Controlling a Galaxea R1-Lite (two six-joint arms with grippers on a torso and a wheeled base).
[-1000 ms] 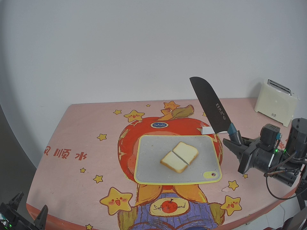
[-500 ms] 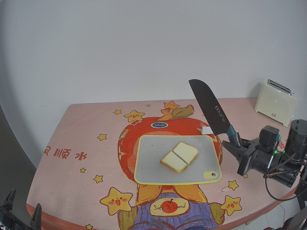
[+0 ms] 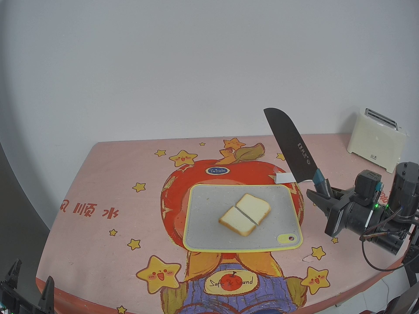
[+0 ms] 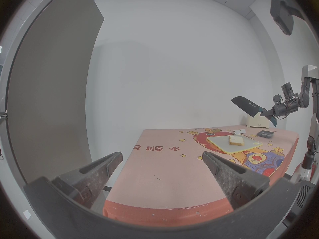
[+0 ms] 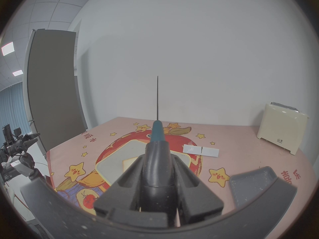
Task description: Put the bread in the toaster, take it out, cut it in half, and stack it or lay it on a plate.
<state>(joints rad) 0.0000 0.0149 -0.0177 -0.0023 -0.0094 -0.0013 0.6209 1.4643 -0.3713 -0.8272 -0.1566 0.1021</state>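
Note:
Two halves of a cut bread slice [image 3: 253, 208] lie side by side on a grey cutting board [image 3: 205, 223] with a yellow rim, mid-table. My right gripper [image 3: 321, 195] hovers just right of the board, shut on the handle of a black knife [image 3: 292, 147] whose blade points up and away from the bread. From the right wrist, the blade [image 5: 157, 97] rises edge-on from the gripper [image 5: 159, 156]. The cream toaster [image 3: 376, 140] stands at the far right. My left gripper [image 3: 31, 273] hangs open off the table's front left corner, its jaws [image 4: 161, 155] holding nothing.
A small grey tray [image 5: 254, 183] sits on the table near the right arm. A white strip [image 3: 286, 178] lies just beyond the board's far right corner. The table's left half [image 3: 122, 206] is bare cloth with cartoon prints.
The knife and right gripper have shifted slightly to the right. The left gripper has hardly moved at the front left corner. The bread has not moved.

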